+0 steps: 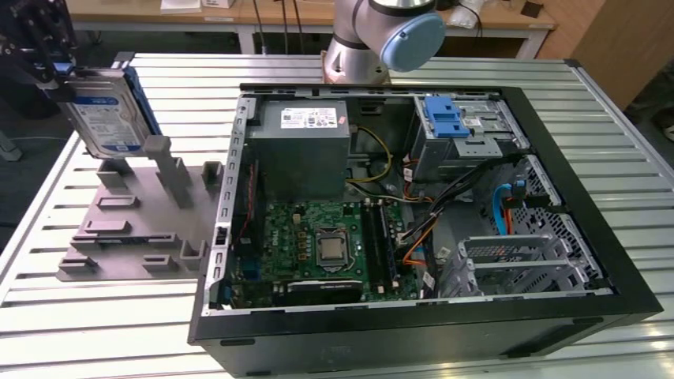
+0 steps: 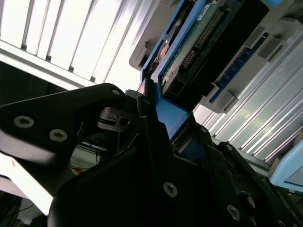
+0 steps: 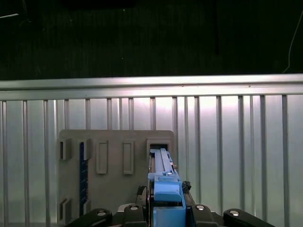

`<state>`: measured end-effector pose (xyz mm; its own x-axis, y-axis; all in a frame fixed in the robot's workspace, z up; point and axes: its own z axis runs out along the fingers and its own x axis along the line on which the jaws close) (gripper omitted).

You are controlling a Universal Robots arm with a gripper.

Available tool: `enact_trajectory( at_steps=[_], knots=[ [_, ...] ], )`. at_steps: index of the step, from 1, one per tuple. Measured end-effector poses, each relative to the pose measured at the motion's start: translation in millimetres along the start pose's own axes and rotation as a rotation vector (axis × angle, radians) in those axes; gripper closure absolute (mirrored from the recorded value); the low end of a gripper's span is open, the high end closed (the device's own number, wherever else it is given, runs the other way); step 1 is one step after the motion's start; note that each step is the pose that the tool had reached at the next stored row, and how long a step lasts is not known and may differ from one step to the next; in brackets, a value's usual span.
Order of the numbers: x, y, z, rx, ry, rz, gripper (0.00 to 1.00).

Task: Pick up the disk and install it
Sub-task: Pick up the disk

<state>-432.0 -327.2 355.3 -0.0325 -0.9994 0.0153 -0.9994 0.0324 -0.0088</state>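
We see the gripper [image 1: 50, 59] closed on the disk [image 1: 103, 117], outside the open case [image 1: 226, 237], off its wall on the exterior view's left. The disk stands upright on edge, label side in view, w/ a blue frame round its edges.

In the second wrist view the dark fingers [image 2: 151, 146] pinch the end of that frame from both sides. We see no gap between them and the plastic. The disk's [image 2: 199, 47] circuit-board side shows beyond them.

Below the disk, also on that side of the case, the grey stand [image 1: 126, 229] sits on the slatted table [image 1: 106, 316], just beside the case wall. The disk's lower edge is approx. level w/ the tops of the stand's posts. We can't tell whether it is clear of them or touching.

In the first wrist view we look down along the disk [image 3: 165, 189] to the stand [image 3: 113, 156]. The disk lines up w/ a slot at one end of it.

Inside the case, the blue latch [image 1: 447, 118] sits on the drive bay at the far corner, well apart from the disk. The arm base [image 1: 364, 39] stands behind the case's far wall.
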Motion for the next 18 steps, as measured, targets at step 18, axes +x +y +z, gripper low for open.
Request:
enact_trajectory(
  at_steps=[18],
  knots=[
    [0.1,-0.1,-7.8,0.0,0.0,0.0,0.64]
  ],
)
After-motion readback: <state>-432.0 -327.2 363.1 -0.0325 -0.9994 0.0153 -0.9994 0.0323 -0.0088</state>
